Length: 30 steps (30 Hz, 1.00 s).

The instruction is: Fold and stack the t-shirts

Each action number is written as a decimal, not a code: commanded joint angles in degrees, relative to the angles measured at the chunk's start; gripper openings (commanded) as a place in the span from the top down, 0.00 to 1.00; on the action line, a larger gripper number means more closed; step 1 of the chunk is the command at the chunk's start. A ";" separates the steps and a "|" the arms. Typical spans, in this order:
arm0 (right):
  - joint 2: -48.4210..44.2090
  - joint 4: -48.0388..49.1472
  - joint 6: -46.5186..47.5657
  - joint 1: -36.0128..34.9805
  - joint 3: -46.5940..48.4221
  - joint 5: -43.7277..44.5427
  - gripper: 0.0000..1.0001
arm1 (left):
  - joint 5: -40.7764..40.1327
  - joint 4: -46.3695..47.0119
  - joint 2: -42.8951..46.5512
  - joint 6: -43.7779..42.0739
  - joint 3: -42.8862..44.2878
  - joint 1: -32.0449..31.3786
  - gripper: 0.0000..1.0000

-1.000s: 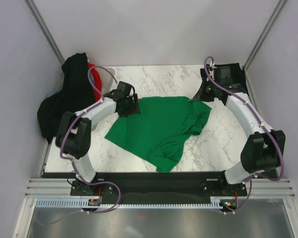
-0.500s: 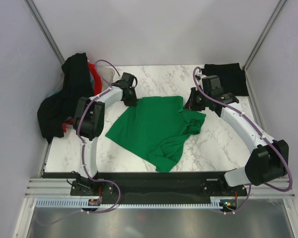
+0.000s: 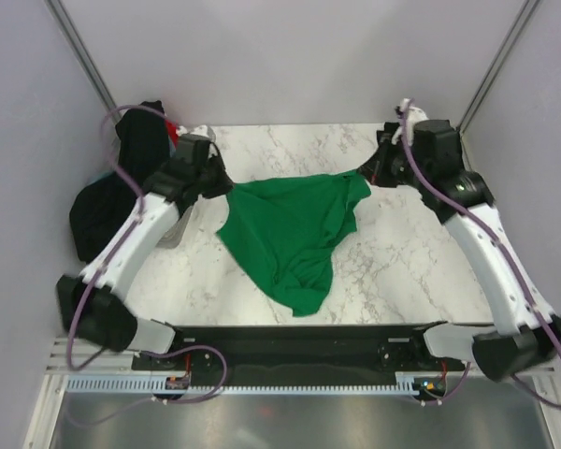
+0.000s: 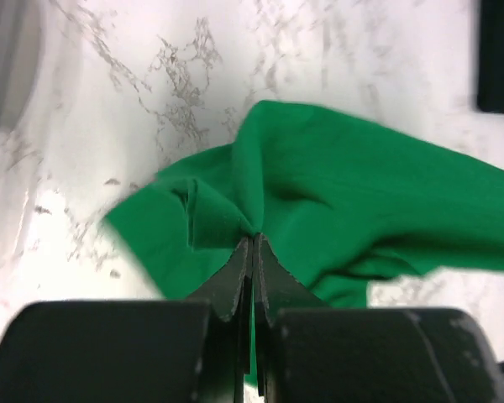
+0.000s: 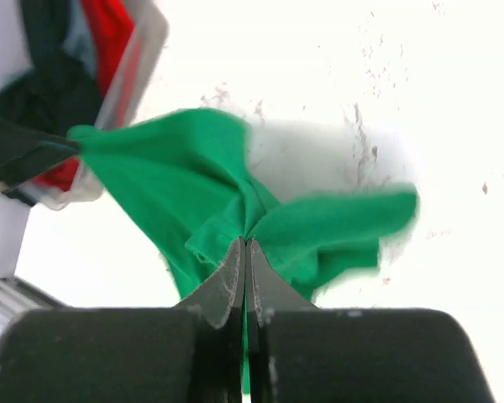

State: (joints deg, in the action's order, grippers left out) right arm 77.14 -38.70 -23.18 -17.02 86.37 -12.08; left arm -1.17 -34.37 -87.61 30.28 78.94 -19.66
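Note:
The bright green t-shirt [image 3: 290, 229] hangs stretched between both grippers, and its lower part trails toward the table's near edge. My left gripper [image 3: 226, 187] is shut on the shirt's left upper corner. In the left wrist view the closed gripper [image 4: 252, 239] pinches a fold of green t-shirt [image 4: 336, 185]. My right gripper [image 3: 369, 176] is shut on the right upper corner, and the right wrist view shows that gripper [image 5: 246, 241] clamping bunched green t-shirt [image 5: 176, 176]. Black t-shirts [image 3: 136, 140] and a red t-shirt [image 3: 173, 129] are piled at the far left.
A translucent tub [image 5: 143, 50] holds the black and red pile at the table's left side. A dark cloth [image 4: 497, 50] lies at the far edge of the left wrist view. The marble table [image 3: 402, 262] is walled by grey panels on three sides.
My left gripper has shut on the green shirt's left corner. Both arms have risen and drawn apart, lifting the shirt's top edge off the table and pulling it taut.

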 commanded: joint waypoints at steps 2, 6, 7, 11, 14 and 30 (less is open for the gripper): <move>-17.88 -1.21 -4.49 -0.12 -18.96 5.11 1.00 | -3.23 -0.09 23.30 5.39 -18.87 -0.03 0.98; -28.87 -0.68 -12.57 -0.04 -34.23 16.02 1.00 | -4.01 1.32 35.74 12.59 -39.68 -0.03 0.79; -29.41 -0.94 -13.46 0.05 -35.64 17.25 1.00 | -4.45 1.32 37.32 16.18 -42.35 -0.03 0.69; -28.63 -1.03 -14.88 0.05 -37.85 19.98 1.00 | -3.84 1.50 41.03 20.25 -49.84 -0.03 0.27; -26.70 -1.03 -14.00 -0.03 -37.68 20.07 1.00 | -5.85 1.24 40.86 18.68 -48.45 -0.03 0.23; -24.41 6.00 -14.53 0.05 -45.85 13.92 1.00 | -12.45 9.41 -1.57 6.37 -15.94 0.32 0.39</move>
State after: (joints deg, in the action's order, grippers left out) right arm 52.77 -36.29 -37.54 -17.04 40.62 2.87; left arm -10.07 -28.23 -81.89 41.71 56.05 -19.62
